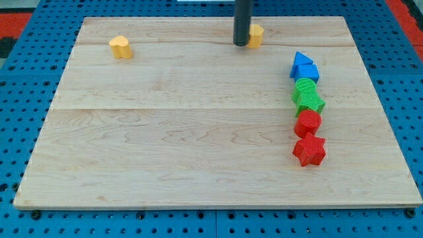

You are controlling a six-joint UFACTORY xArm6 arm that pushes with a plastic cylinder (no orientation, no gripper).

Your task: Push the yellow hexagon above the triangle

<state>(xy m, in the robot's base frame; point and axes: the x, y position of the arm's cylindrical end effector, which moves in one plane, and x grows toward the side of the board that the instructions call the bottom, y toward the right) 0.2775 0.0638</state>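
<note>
My tip (241, 43) rests on the board near the view's top centre. It touches the left side of a yellow block (256, 34), which looks like the hexagon and is partly hidden by the rod. A blue triangle (301, 61) lies to the right and a little lower, at the top of a column of blocks. A second yellow block (120, 47), heart-like in shape, sits at the view's top left, far from my tip.
Below the triangle the column runs down the view's right: a blue block (307, 72), a green round block (305, 86), a green star (309, 102), a red round block (308, 122) and a red star (309, 151). The wooden board (165, 145) lies on a blue pegboard.
</note>
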